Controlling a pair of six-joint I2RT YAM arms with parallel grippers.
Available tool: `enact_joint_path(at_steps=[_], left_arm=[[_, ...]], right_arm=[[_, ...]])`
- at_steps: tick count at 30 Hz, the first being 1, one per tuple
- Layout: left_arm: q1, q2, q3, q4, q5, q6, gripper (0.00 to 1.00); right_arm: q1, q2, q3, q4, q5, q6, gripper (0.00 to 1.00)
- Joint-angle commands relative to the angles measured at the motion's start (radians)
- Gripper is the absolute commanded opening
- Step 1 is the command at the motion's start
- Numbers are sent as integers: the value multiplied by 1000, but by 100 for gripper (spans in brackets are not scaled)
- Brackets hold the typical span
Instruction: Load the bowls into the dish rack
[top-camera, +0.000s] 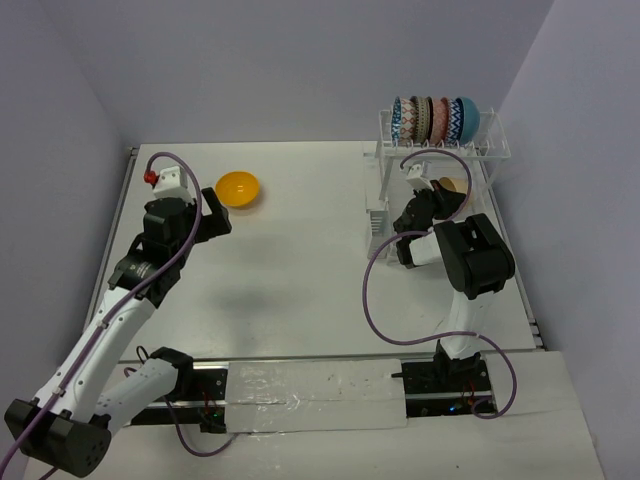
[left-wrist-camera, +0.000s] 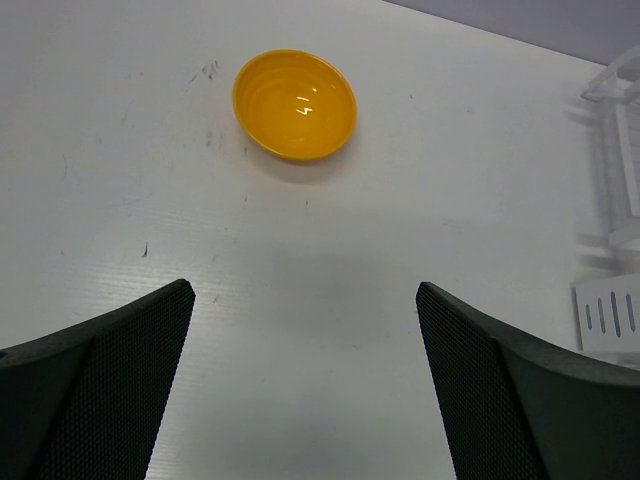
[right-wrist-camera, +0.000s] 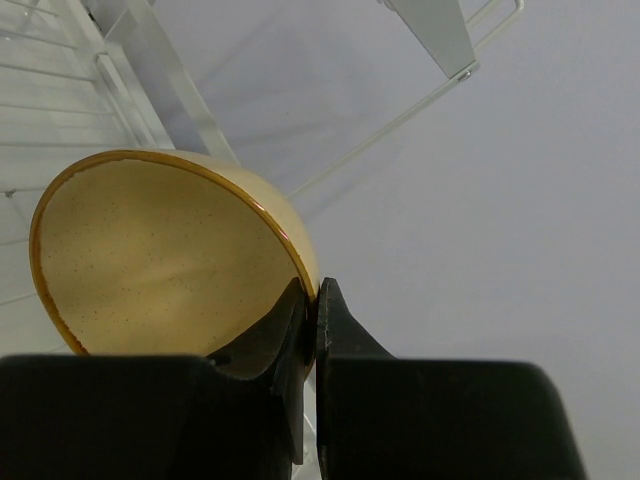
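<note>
Fingers (right-wrist-camera: 345, 345) of the right end effector (right-wrist-camera: 312, 300) are pressed nearly together on the rim of the speckled tan bowl (right-wrist-camera: 160, 260), one finger inside the wall and one outside. The bowl is tipped on its side, with its hollow turned toward the wrist camera. From above, this end effector (top-camera: 425, 205) and its bowl (top-camera: 452, 185) sit inside the lower part of the dish rack (top-camera: 385, 215), under the raised level. I cannot tell whether the bowl touches the rack's tray.

The left end effector (left-wrist-camera: 305, 290) is spread wide and holds nothing; both dark fingers frame bare bench (left-wrist-camera: 300, 330). The orange-yellow bowl (left-wrist-camera: 295, 105) sits upright on the bench, beyond the fingertips and slightly left of their midline in the wrist view, apart from them. In the overhead view that bowl (top-camera: 238, 188) lies just past the left end effector (top-camera: 215, 222), on the far left part of the bench (top-camera: 300, 260), well apart from the rack.

On the rack's raised far level a row of bowls (top-camera: 432, 120) stands on edge between the prongs, packed side by side: a blue-white patterned bowl (top-camera: 402, 120) at the left end, pink and brown patterned ones in the middle, and a plain teal bowl (top-camera: 468, 120) at the right end.
</note>
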Motion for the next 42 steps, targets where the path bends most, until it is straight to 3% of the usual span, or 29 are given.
enact_joint_path(at_steps=[1,11,23,27,38,42], left_arm=[[7,-29,-15,52,-17,20,99],[7,-40,-15,52,-23,25,99],[7,-40,-13,51,-34,31,99],[7,-39,-12,51,-35,32,99],[7,-45,-12,51,-39,34,99],[7,-51,-12,51,-45,35,99]], right_arm=[[52,72,-72,94,-3,43,2],[44,-16,-69,117,-32,20,2],[38,-83,-51,-75,-116,86,2],[38,-115,-51,-246,-159,167,4],[41,-99,-47,-307,-144,197,14],[46,-108,-41,-288,-132,192,11]])
